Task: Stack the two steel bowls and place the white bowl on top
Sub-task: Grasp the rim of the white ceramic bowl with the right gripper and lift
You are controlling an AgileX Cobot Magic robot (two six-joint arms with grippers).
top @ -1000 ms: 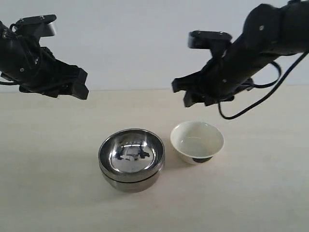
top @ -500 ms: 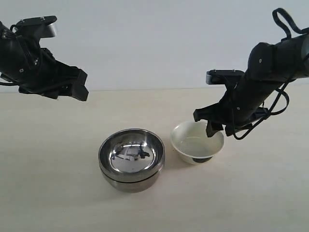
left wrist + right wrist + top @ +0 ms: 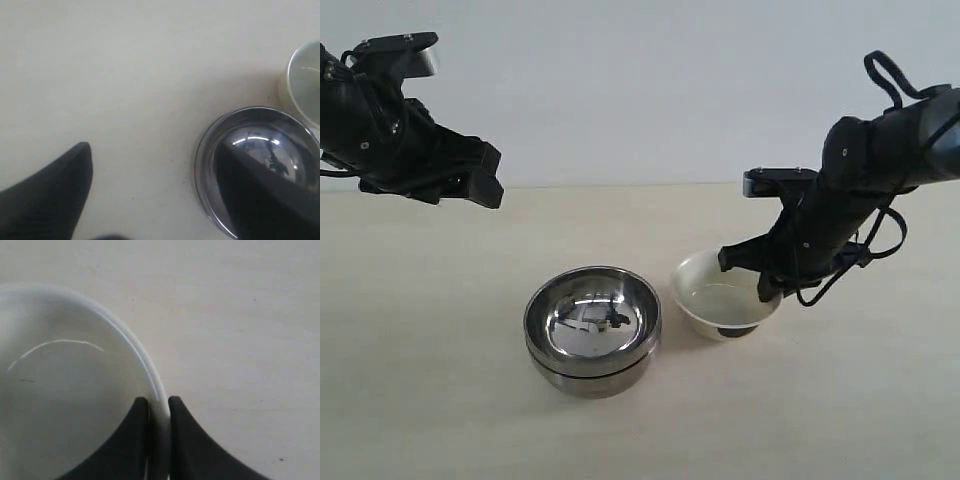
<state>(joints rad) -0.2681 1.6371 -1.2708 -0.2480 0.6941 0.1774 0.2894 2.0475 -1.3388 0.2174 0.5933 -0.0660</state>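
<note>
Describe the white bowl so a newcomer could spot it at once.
On the pale table, find the stacked steel bowls near the middle. Beside them, on the right arm's side, sits the white bowl. It alone is glossy cream-white, not mirror-like, and the right gripper straddles its rim.

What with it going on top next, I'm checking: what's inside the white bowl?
Only one of the fingers of the right gripper reaches inside the white bowl, pinching its rim; the rest looks empty. The patch beneath that finger is hidden.
</note>
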